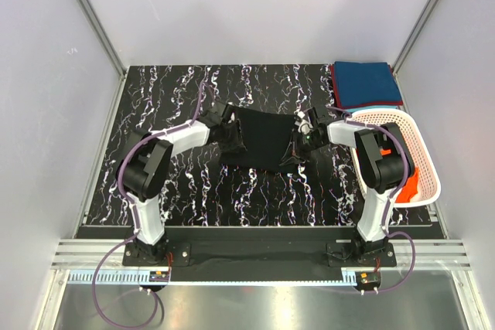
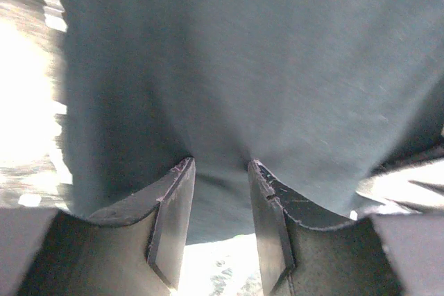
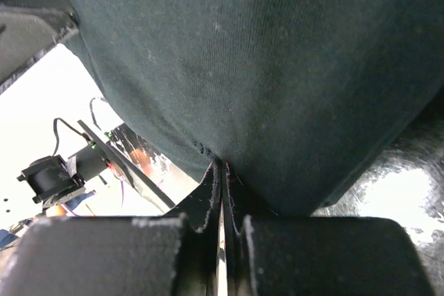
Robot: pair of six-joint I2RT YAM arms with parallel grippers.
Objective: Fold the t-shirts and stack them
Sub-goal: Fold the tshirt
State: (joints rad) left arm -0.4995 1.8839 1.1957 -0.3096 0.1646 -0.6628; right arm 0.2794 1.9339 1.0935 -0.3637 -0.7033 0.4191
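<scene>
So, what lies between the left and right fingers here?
The black t-shirt spans that whole stretch, over the marbled table; the top external view shows it.

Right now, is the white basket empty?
No, the orange t-shirt lies bunched up inside the white basket at the right side of the table.

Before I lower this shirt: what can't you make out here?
Left gripper: whether it grips the black t-shirt; left wrist view, filled by fabric.
Orange t-shirt: mostly hidden, top view, by basket and right arm.
Dark red t-shirt: only an edge, under teal-blue t-shirt.
</scene>
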